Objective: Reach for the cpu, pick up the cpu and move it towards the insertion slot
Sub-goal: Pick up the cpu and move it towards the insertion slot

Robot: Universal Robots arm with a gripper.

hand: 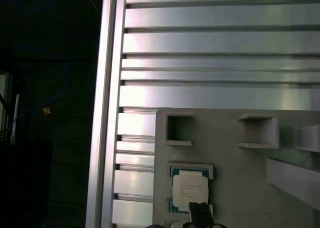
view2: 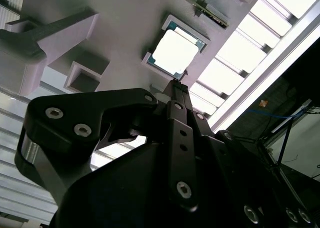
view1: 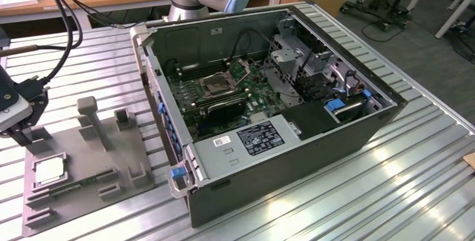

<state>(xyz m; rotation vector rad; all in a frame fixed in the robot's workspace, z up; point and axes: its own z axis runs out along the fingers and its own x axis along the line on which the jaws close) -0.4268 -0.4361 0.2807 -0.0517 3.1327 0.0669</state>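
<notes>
The cpu is a small pale square chip lying flat in a recess of a grey fixture plate on the exterior view's left. Both wrist views show it, the cpu bright and the cpu with print on top. My gripper hangs above the plate, a little over the chip, holding nothing. The fingertips look pressed together, and one fingertip overlaps the chip's edge in the picture. The insertion slot is a metal-framed square socket on the motherboard inside the open computer case.
Upright grey posts rise from the fixture plate beside the gripper. A long green circuit strip lies in the plate near the cpu. Black cables hang at the left. The slatted metal table ends close to the plate, at an edge.
</notes>
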